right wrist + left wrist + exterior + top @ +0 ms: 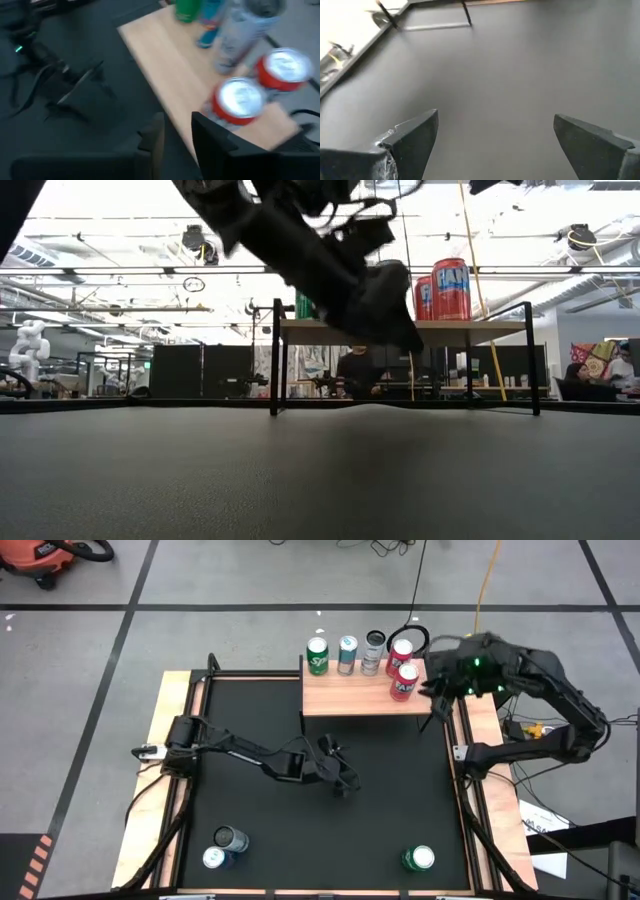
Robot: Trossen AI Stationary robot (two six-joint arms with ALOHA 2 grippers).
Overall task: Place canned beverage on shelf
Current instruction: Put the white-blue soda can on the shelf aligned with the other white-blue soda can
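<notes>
The light-wood shelf (350,698) stands at the table's far edge on thin black legs. On its top stand a green can (317,655), a teal can (347,653), a silver can (373,650) and two red cans (404,680), which also show in the low view (450,288). My right gripper (432,692) hovers just off the shelf's right end, beside the nearer red can (239,100). It is empty, its fingertips (177,122) only a little apart. My left gripper (340,780) hangs open and empty over the middle of the table (495,120).
Two cans (224,846) sit near the table's front left corner, and a green can (418,858) stands at the front right. The black table top (260,810) has wooden side edges. Cables and papers lie on the floor to the right.
</notes>
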